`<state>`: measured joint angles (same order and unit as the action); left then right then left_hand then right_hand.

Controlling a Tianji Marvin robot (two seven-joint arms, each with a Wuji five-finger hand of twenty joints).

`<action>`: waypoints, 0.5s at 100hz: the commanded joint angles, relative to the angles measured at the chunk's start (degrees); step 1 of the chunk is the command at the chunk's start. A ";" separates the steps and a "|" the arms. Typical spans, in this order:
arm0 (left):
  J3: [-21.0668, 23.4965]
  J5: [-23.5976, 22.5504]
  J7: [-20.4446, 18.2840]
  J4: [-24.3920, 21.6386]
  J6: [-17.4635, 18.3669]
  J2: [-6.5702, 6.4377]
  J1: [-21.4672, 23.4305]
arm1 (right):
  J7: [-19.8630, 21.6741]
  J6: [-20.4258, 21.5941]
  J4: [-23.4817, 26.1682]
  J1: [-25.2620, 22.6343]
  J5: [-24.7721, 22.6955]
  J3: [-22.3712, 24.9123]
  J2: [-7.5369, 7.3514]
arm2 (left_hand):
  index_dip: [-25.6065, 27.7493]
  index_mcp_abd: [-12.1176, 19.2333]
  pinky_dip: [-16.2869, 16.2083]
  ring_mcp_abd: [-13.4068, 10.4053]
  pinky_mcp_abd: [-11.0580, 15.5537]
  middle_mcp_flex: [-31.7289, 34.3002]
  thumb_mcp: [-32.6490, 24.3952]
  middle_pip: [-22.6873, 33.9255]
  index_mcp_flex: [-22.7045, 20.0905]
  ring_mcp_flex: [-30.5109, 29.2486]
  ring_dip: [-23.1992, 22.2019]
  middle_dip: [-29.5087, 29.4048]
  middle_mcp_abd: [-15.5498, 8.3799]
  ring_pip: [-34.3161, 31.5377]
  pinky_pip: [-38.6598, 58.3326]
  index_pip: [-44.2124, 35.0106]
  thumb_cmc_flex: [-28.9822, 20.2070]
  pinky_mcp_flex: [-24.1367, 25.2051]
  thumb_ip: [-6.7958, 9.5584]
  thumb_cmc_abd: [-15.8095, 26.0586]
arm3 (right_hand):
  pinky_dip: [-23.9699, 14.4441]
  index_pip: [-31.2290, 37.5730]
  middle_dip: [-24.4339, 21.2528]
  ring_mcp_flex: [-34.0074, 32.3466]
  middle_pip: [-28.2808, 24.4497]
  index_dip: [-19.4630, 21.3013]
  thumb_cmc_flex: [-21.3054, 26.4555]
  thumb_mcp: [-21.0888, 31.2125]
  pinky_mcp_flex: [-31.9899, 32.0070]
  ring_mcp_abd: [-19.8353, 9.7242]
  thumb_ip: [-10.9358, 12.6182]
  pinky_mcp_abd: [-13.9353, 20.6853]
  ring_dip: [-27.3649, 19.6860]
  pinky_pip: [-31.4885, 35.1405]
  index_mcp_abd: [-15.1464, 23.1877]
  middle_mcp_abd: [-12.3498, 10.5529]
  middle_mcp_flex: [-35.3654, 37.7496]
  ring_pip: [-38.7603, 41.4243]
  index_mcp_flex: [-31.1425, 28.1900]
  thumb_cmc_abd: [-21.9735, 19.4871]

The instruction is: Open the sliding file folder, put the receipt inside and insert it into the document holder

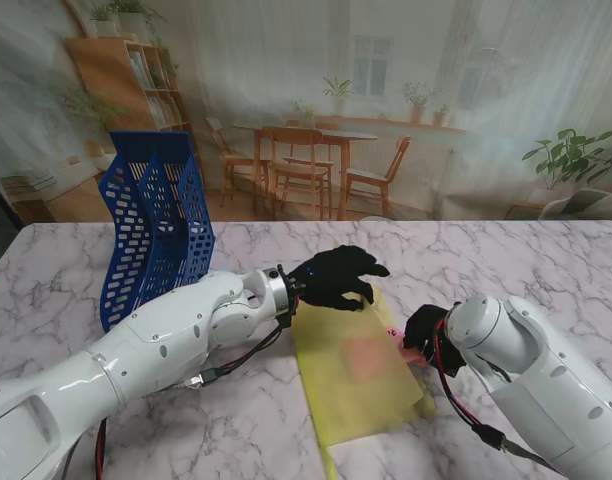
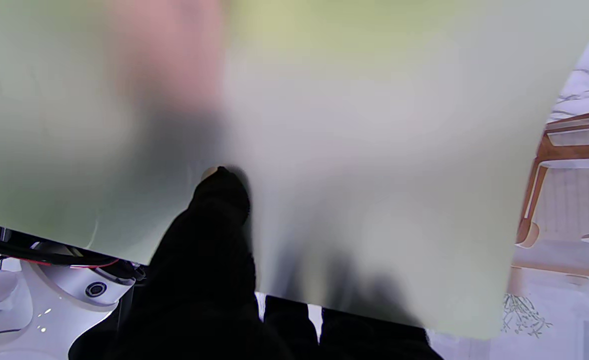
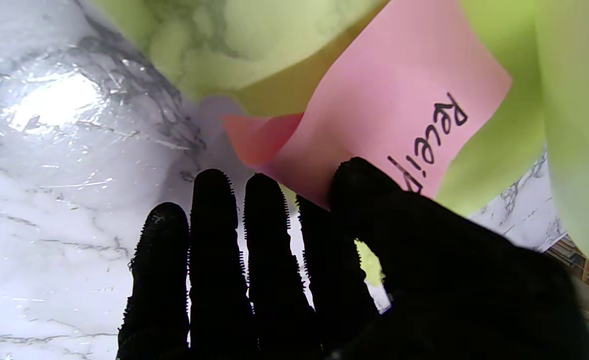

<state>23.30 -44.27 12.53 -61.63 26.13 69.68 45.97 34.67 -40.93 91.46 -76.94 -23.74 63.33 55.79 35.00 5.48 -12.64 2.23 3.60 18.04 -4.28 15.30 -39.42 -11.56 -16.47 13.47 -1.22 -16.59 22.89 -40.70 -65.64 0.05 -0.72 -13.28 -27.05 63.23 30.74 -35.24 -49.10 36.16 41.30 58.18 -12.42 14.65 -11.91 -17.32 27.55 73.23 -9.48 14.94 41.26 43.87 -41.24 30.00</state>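
Observation:
A translucent yellow-green file folder (image 1: 361, 370) lies on the marble table in the middle, one end toward me. My left hand (image 1: 336, 277) grips its far end and lifts the top sheet (image 2: 349, 150), thumb on top of it. The pink receipt (image 3: 389, 115), with handwriting on it, is pinched between thumb and fingers of my right hand (image 3: 324, 260) and its front part lies between the folder's two sheets. From the stand my right hand (image 1: 423, 330) is at the folder's right edge, and a pink patch (image 1: 364, 357) shows through the plastic. The blue mesh document holder (image 1: 156, 225) stands at the far left.
Bare marble table (image 1: 506, 260) stretches to the right and far side of the folder. My left forearm (image 1: 176, 335) crosses the table nearer to me than the holder. A printed backdrop of a room rises behind the table's far edge.

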 commanded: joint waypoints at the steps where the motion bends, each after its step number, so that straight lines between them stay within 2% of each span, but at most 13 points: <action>1: -0.33 0.34 -0.45 0.31 -0.34 0.69 -0.26 | 0.51 -0.84 0.62 0.81 0.30 -0.68 0.21 | 1.39 0.05 -0.27 0.18 1.70 1.23 0.30 0.93 -0.70 -0.81 -0.66 0.64 -0.65 -0.90 0.65 -3.30 -2.75 0.44 0.13 3.51 | -0.99 3.10 0.71 -1.34 -3.16 -0.07 1.56 0.16 -0.55 1.04 1.43 -0.80 1.01 2.05 1.14 0.05 1.23 3.11 -0.69 -1.29; 19: -0.86 0.46 0.51 0.78 -0.83 1.31 -0.42 | -0.39 -3.99 0.75 2.36 4.53 -2.70 0.31 | 1.42 -0.15 -0.27 0.26 1.73 1.30 0.25 0.98 -0.59 -0.82 -0.72 0.67 -0.48 -0.98 0.64 -3.28 -2.79 0.41 0.16 3.55 | -1.63 3.25 0.85 -2.13 -4.51 0.28 1.85 -0.81 -1.17 1.31 1.47 -1.15 1.55 3.58 0.90 0.43 1.57 4.89 -0.35 -2.04; 43: -0.94 0.29 1.19 1.31 -0.72 1.44 -0.44 | -1.37 -5.76 0.34 3.18 7.06 -2.96 0.59 | 1.46 -0.19 -0.29 0.25 1.66 1.39 0.28 1.08 -0.53 -0.84 -0.81 0.74 -0.39 -1.06 0.69 -3.26 -2.72 0.41 0.15 3.56 | -2.20 3.50 1.01 -2.70 -5.72 0.76 2.18 -2.49 -1.75 1.43 1.54 -1.26 1.89 4.68 1.49 0.50 1.37 6.35 0.80 -3.19; 50: -0.87 0.40 1.34 1.41 -0.74 1.51 -0.35 | -0.91 -5.46 0.30 3.59 6.41 -3.90 0.40 | 1.47 -0.18 -0.30 0.30 1.66 1.37 0.25 1.08 -0.55 -0.85 -0.82 0.74 -0.37 -1.06 0.70 -3.29 -2.77 0.41 0.16 3.59 | -2.41 3.49 1.17 -3.36 -6.22 0.62 2.08 -2.94 -2.24 1.40 1.55 -1.27 2.06 5.14 1.65 0.29 1.95 6.92 0.71 -3.26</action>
<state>22.44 -43.97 14.36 -60.44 25.42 70.90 45.80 33.16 -46.28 91.85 -73.90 -16.57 60.31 56.24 35.00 5.43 -12.64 2.25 3.60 18.05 -4.27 15.89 -39.42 -11.56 -16.53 13.47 -1.22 -16.66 22.90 -40.74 -65.64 0.05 -0.72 -13.27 -28.43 63.48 31.32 -36.60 -52.23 36.16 41.30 55.50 -13.97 15.05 -11.91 -17.32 28.78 76.24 -9.48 14.91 41.91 46.90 -41.19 28.75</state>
